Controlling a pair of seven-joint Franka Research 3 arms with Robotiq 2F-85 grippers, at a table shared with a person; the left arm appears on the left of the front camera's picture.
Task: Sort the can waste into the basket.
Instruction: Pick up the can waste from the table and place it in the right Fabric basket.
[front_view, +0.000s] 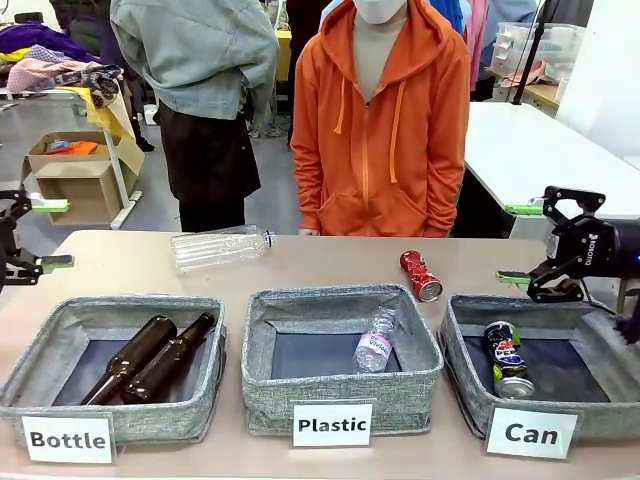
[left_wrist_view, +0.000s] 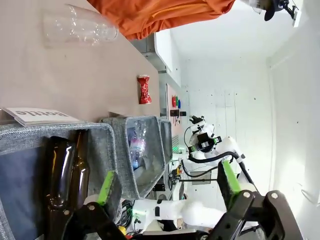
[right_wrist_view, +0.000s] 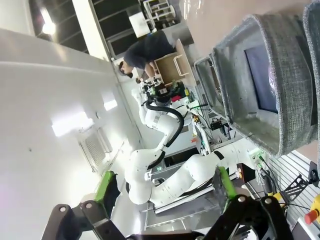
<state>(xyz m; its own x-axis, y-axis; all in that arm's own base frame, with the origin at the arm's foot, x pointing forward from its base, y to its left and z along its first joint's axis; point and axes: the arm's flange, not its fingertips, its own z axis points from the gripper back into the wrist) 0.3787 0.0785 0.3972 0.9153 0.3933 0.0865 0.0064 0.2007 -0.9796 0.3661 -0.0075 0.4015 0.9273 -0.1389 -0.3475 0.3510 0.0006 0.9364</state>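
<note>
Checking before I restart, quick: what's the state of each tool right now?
Left tool: open, holding nothing.
Right tool: open, holding nothing.

The red can (front_view: 421, 275) and black-blue can (front_view: 507, 358) have silver ends; the basket (front_view: 604, 418) is grey woven, dark-lined.

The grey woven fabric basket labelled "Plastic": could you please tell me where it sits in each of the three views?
Front view: the grey woven fabric basket labelled "Plastic" stands bottom centre, middle of three.
Left wrist view: it lies sideways, just left of centre.
Right wrist view: it is at the upper right, sideways.
Shared landmark: the tan table under it.
</note>
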